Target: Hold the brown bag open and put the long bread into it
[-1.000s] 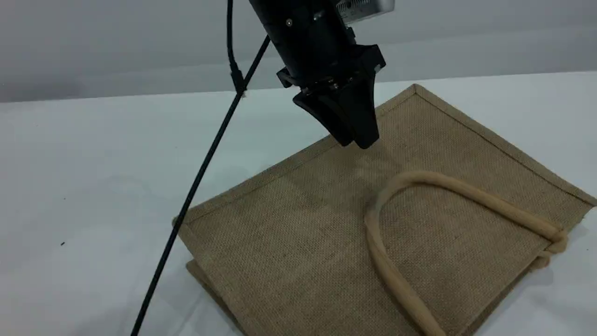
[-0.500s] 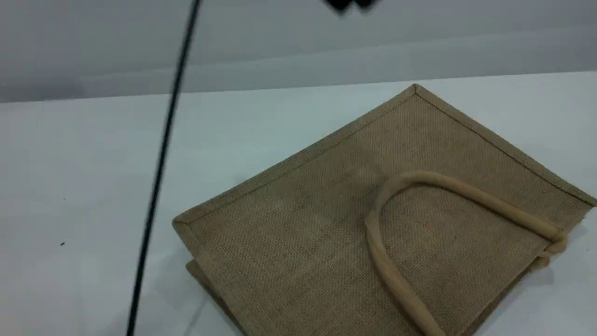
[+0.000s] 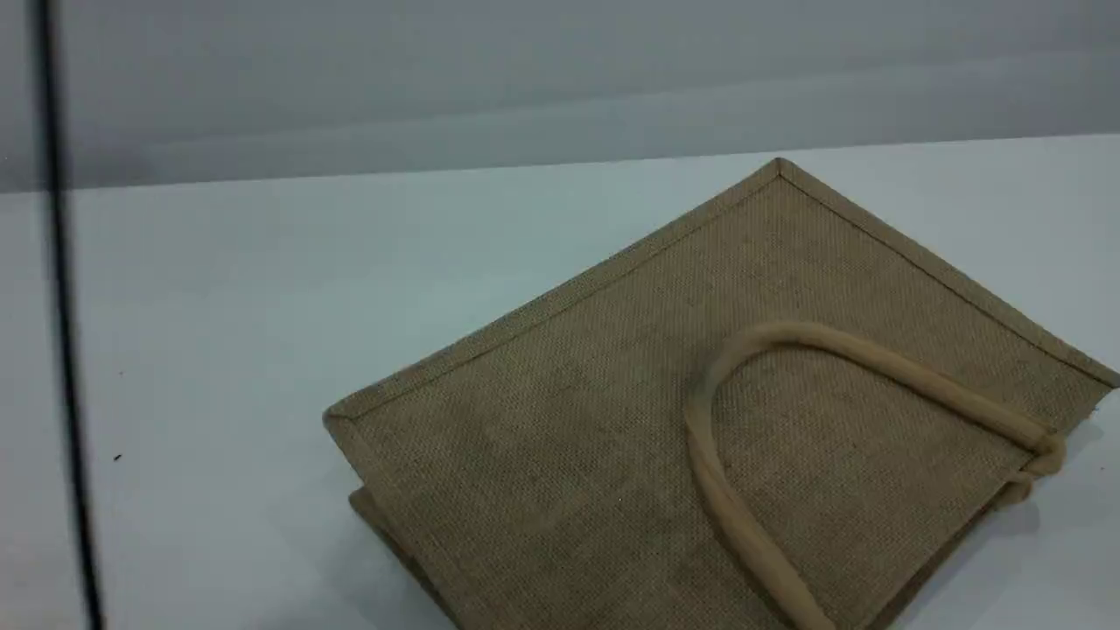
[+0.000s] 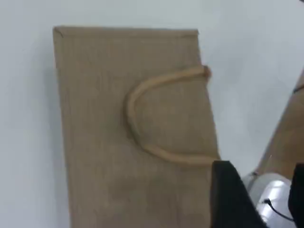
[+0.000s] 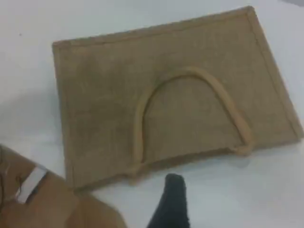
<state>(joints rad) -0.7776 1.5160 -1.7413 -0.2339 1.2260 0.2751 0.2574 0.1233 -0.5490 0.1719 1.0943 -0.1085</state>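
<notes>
The brown bag (image 3: 612,420) lies flat on the white table, and one beige handle (image 3: 875,360) is folded back in a loop on its upper face. Both wrist views look down on it from well above: the brown bag (image 4: 118,133) with its handle (image 4: 142,92), and the brown bag (image 5: 156,95) with its handle (image 5: 190,76). My left gripper (image 4: 260,183) shows two dark fingers standing apart with nothing gripped. Only one black fingertip of my right gripper (image 5: 173,194) shows, near the bag's mouth edge, and it holds nothing. The long bread is out of view. Neither gripper appears in the scene view.
A black cable (image 3: 61,350) hangs down the scene view's left side. A blurred silver device (image 4: 270,194) sits behind my left fingers, beside a brown surface (image 4: 289,128). Another blurred brown shape (image 5: 52,204) fills the right wrist view's lower left corner.
The arm that hung over the bag's far edge has risen out of the scene view through its top. The black cable swung far to the left. The bag has not moved.
</notes>
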